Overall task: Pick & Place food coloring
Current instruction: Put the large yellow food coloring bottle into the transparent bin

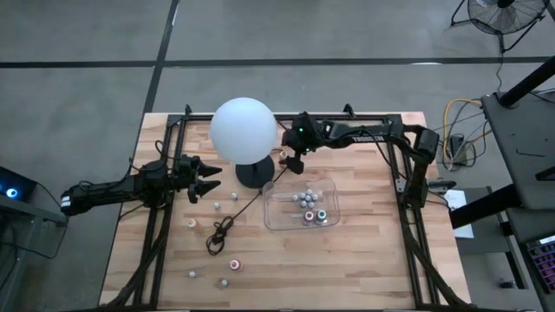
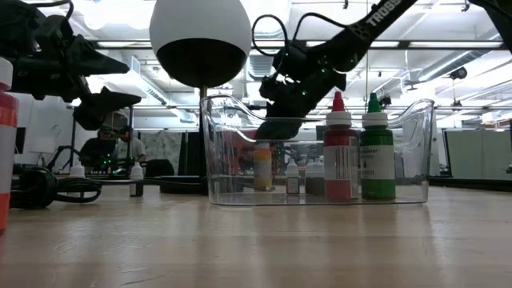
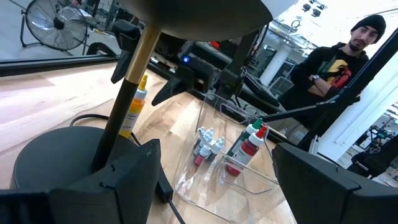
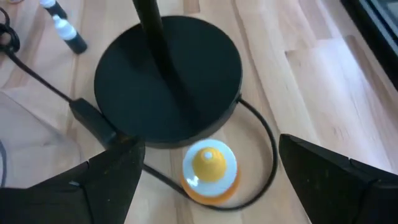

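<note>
**Both grippers open, bottles split between tray and table**

Right gripper point(image 1: 292, 165) poised above a yellow-capped bottle point(image 4: 209, 165) standing upright just beside the lamp base point(image 4: 169, 83), inside a loop of black cord point(image 4: 264, 140). Fingers point(image 4: 329, 177) spread wide apart either side of the bottle, not touching it. Nothing held.

Left gripper point(image 1: 206, 179) out over the table left of the lamp base, fingers apart, empty. Pointed toward the lamp and tray.

Clear tray point(image 1: 276, 214) to the right of the lamp base, holding a cluster of small bottles point(image 1: 310, 203); red-capped bottle point(image 2: 339, 152) and green-capped bottle point(image 2: 376, 152) upright side by side near one end wall.

Loose bottles on bare wood: two near the left gripper point(image 1: 216, 204), one with a red cap point(image 1: 234, 263) toward the front edge, others scattered close by.

White globe lamp point(image 1: 244, 130) upright at table centre-back. Person in dark clothing point(image 3: 336, 62) standing beyond the table, arms folded.
</note>
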